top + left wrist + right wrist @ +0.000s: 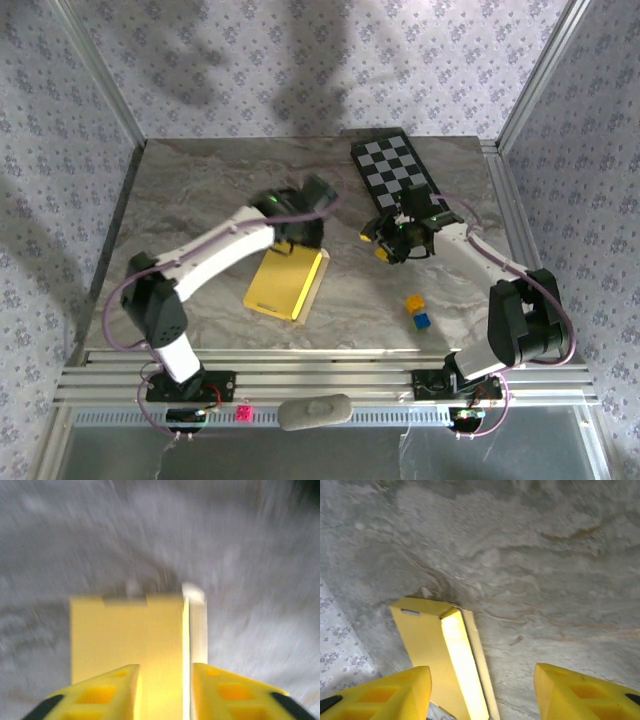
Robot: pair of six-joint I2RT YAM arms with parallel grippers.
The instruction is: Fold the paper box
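Note:
The paper box lies flat on the marble table, yellow on top, with a paler flap along its right side. My left gripper hovers over the box's far end. In the blurred left wrist view its yellow fingers stand a little apart above the box top, with the whitish side flap close to the right finger. My right gripper hangs to the right of the box, partly open and holding nothing. In its wrist view the box sits ahead of the left finger, apart from the gripper.
A black-and-white chequered board lies at the back right. A small yellow cube and a blue cube sit at the front right. Patterned walls enclose the table on three sides.

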